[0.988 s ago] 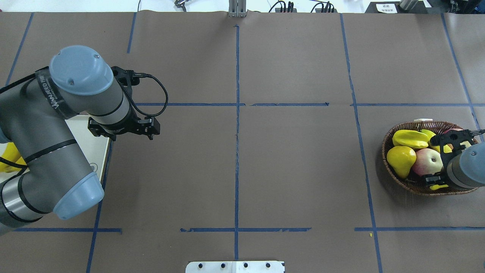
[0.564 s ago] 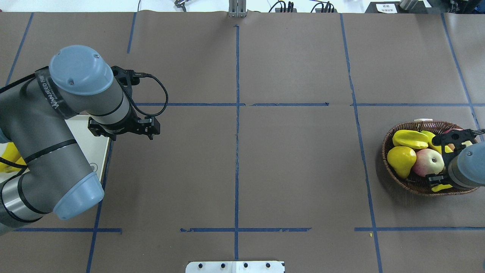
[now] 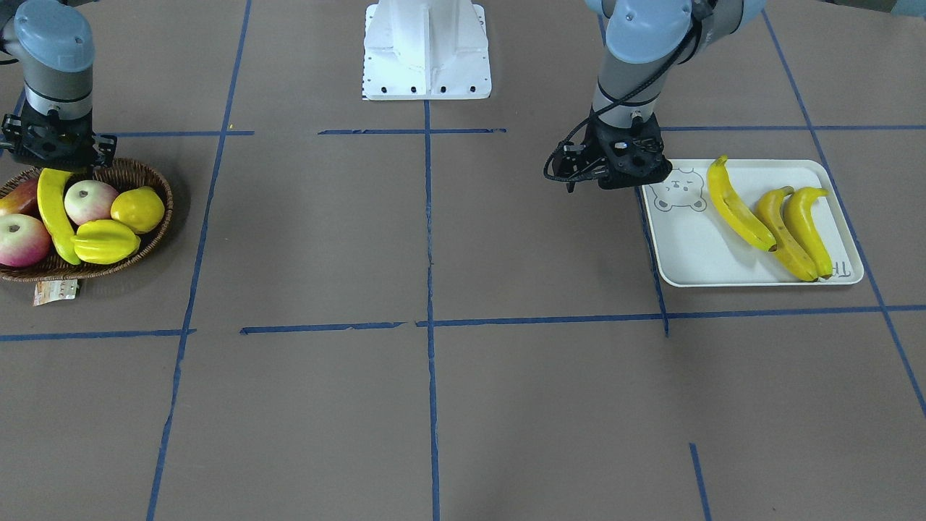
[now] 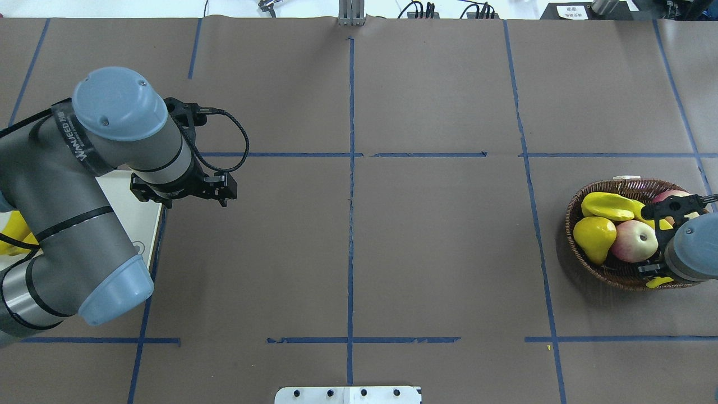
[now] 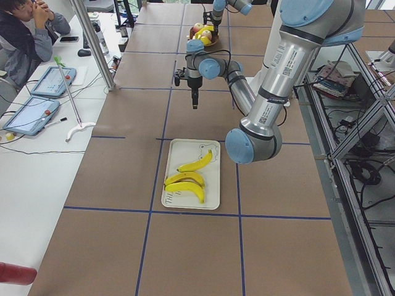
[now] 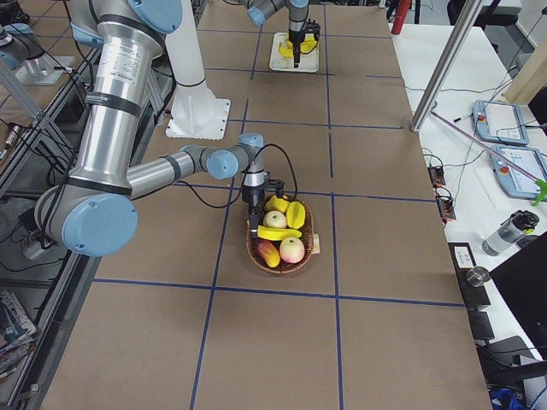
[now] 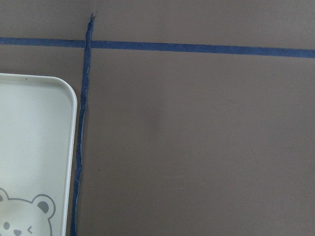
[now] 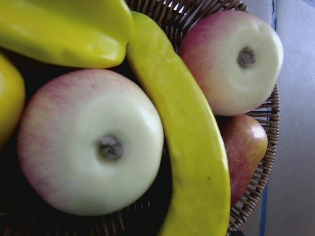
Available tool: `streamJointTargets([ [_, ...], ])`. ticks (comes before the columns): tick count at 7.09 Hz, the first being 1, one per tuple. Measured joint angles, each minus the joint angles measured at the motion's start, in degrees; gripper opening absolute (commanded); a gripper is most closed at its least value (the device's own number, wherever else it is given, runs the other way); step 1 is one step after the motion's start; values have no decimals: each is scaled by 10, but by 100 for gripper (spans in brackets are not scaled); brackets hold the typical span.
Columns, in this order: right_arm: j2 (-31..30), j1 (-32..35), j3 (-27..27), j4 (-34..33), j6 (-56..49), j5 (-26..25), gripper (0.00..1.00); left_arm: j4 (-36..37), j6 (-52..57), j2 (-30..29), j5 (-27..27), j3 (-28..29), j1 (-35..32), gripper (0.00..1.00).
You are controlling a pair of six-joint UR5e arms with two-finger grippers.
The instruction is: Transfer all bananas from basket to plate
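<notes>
1. Since the earlier overhead pictures the right arm has drifted a little toward the near right rim of the basket [image 3: 152,176]; the left arm and every fruit lie as before.
2. One banana [image 3: 54,213] is left in the basket, on the table [image 3: 506,398] at the robot's right end.
3. It runs lengthwise between two apples [image 3: 90,202] [image 3: 23,240], touching both. A starfruit [image 3: 105,241] presses against one end, and a reddish fruit [image 3: 18,197] lies by the other.
4. A round yellow fruit [image 3: 137,208] sits beside the starfruit, apart from the banana.
5. The right gripper [image 3: 52,148] hangs over the basket's robot-side rim, above the banana's end. The wrist view shows only fruit, but its jaws stand mostly open.
6. Three bananas [image 3: 738,206] [image 3: 785,235] [image 3: 809,221] lie side by side on the plate [image 3: 694,253] at the table's other end, toward the side away from the bear drawing.
7. The left gripper [image 3: 615,165] hangs above bare table just beside the plate's bear corner. Its jaws stand wide open.
8. A paper tag [image 3: 56,291] lies on the table at the basket's far rim.
9. Blue tape lines [image 3: 427,217] cross the brown table cover.
10. A person [image 5: 28,31] sits at a side desk, well away.
</notes>
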Motion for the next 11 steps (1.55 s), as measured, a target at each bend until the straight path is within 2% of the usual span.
streamJointTargets([
  [2,1,-4,1,-6,-1,0,53,0,0,1,0,1,1,100],
  [6,2,18,7,-8,-6,-1,48,0,0,1,1,2,9,100],
  [7,2,25,12,-8,-6,-3,42,0,0,1,1,2,10,100],
  [9,1,36,17,-12,-7,-15,20,0,0,1,1,2,10,100],
  [10,2,47,17,-14,-7,-25,14,0,0,1,1,2,10,100],
  [11,3,61,18,-16,-7,-41,11,0,0,1,1,2,11,100],
])
